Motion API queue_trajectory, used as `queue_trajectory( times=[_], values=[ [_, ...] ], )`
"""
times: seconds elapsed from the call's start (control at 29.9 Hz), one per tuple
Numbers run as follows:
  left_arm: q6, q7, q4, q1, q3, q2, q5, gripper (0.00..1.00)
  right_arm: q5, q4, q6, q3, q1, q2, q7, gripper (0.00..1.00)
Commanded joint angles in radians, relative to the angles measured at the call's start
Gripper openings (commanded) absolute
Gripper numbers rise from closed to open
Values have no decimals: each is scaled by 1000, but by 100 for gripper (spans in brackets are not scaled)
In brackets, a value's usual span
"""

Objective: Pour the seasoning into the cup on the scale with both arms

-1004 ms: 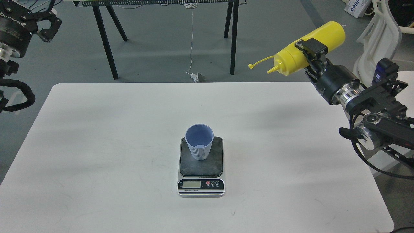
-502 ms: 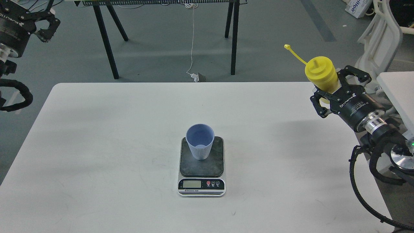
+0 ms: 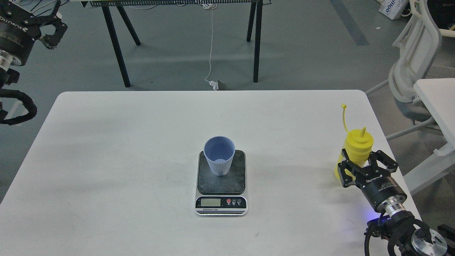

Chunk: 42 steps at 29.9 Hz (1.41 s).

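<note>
The light blue ribbed cup [image 3: 219,156] stands upright on the dark plate of the scale [image 3: 234,177] at the table's middle. The yellow seasoning bottle [image 3: 356,147] is held upright just above the table near its right edge, nozzle up, its tethered cap [image 3: 343,106] sticking up on its strap. My right gripper [image 3: 366,165] is at the bottle's middle with a finger on each side, and appears shut on it. My left gripper [image 3: 55,33] is open and empty, high at the far left, beyond the table's corner.
The white table [image 3: 124,160] ends close to the right of the bottle. A white chair [image 3: 412,67] and a second white tabletop [image 3: 439,103] stand to the right. Black trestle legs [image 3: 117,49] stand on the floor behind.
My right arm has turned the bottle from tilted sideways to upright and brought it down from high at the far right to just above the table near its right edge. The left arm has barely moved.
</note>
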State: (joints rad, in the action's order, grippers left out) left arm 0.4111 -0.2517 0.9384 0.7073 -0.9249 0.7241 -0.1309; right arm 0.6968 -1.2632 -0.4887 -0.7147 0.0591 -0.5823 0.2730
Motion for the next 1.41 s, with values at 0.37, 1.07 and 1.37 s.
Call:
queue_trajectory(
  times=[0.37, 1.07, 1.37],
  values=[
    [-5, -1, 13, -3, 0, 0, 1, 100, -16, 10, 0, 1, 7, 44, -15, 46],
    [-8, -4, 20, -2, -2, 6, 1, 100, -40, -8, 0, 8, -56, -8, -21, 95],
    [-9, -6, 26, -3, -2, 6, 1, 100, -126, 1, 0, 6, -148, -114, -14, 98]
  ],
)
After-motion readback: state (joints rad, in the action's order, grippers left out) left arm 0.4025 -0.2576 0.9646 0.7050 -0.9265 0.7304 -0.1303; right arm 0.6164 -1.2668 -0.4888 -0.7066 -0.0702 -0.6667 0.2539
